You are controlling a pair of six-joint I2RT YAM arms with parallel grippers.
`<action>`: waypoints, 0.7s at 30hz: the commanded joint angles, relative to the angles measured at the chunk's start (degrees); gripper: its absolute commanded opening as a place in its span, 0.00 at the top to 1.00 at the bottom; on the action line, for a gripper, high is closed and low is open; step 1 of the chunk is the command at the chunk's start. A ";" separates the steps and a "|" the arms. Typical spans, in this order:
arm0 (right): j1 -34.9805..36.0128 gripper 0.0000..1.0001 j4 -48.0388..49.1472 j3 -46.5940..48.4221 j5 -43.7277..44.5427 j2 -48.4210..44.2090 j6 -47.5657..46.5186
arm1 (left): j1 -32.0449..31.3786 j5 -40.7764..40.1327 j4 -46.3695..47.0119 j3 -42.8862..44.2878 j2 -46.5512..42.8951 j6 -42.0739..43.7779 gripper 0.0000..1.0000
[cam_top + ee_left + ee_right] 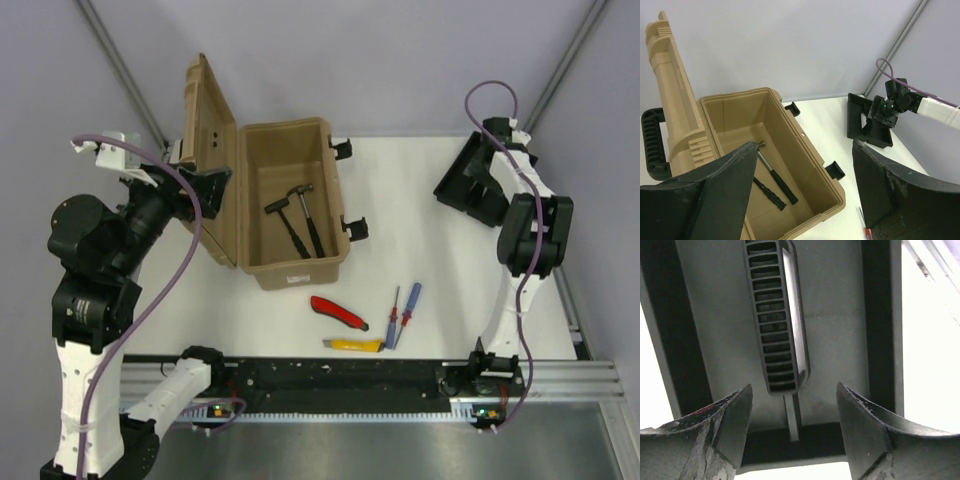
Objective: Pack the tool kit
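two black hammers (312, 225) lie inside the large tan ribbed plastic toolbox (300, 272), whose lid stands raised on the left. the left gripper (210, 185) hovers by the lid, above the box's left wall, with its jaws spread wide and empty. the red utility knife (338, 312), yellow utility knife (355, 345), red screwdriver (393, 315) and blue screwdriver (410, 305) lie on the white table (440, 260) in front of the box, well apart from both grippers. the right gripper (793, 387), also wide and empty, hangs over the shallow black divided tray (452, 187) at the far right.
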 commanded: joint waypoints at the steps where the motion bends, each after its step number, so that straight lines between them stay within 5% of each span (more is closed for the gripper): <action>1: -1.22 0.35 0.79 5.50 -3.05 4.28 0.57 | -0.23 -1.70 2.33 0.85 1.14 1.55 0.20; 11: -1.40 0.56 1.23 8.58 -2.80 8.42 -2.33 | -0.23 -2.76 1.98 1.29 1.67 1.81 0.20; 17: -1.57 0.48 1.67 10.33 -0.77 9.99 -5.23 | -0.23 -2.32 1.89 1.47 1.76 1.90 0.20; 21: -2.01 0.52 1.93 11.92 -2.70 11.76 -6.82 | -0.23 -2.06 1.80 1.64 1.85 1.72 0.20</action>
